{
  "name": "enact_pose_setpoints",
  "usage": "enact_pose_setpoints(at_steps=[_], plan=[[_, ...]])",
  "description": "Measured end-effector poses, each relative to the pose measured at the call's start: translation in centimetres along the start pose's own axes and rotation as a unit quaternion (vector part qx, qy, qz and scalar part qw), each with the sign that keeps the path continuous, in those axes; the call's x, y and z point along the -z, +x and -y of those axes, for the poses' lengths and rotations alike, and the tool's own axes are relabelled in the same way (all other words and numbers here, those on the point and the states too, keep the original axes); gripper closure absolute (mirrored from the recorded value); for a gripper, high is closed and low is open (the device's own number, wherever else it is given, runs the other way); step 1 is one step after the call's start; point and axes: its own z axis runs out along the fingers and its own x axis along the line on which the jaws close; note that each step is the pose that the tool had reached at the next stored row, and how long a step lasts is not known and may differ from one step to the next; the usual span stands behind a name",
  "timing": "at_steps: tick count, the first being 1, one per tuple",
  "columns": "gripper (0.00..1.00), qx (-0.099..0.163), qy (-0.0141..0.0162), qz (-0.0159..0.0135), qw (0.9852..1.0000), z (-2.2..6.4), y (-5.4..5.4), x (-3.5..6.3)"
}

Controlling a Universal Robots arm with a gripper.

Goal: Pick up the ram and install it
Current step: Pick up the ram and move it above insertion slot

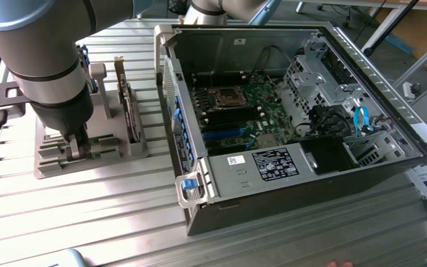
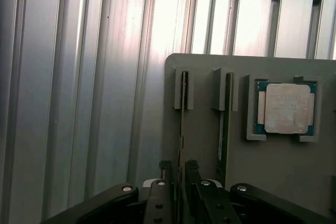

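Wrist view, black claw (image 2: 178,168) open astride thin green ram (image 2: 182,109), ribbed aluminium table (image 2: 105,87).

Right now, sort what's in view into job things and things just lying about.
Job: ram; claw, open astride it; holder; open computer case with motherboard.
Lying about: second stick; processor chip; expansion card.

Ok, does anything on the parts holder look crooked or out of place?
Nothing stands out: the ram and its neighbour stick stand straight in the gray holder, and the processor sits square.
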Motion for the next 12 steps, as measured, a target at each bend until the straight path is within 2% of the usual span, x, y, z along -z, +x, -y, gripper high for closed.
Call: enact_pose_setpoints(at_steps=[12], plan=[[0.76,0.000,0.0000,0.0000,1.0000,0.01,0.00,-0.44]])
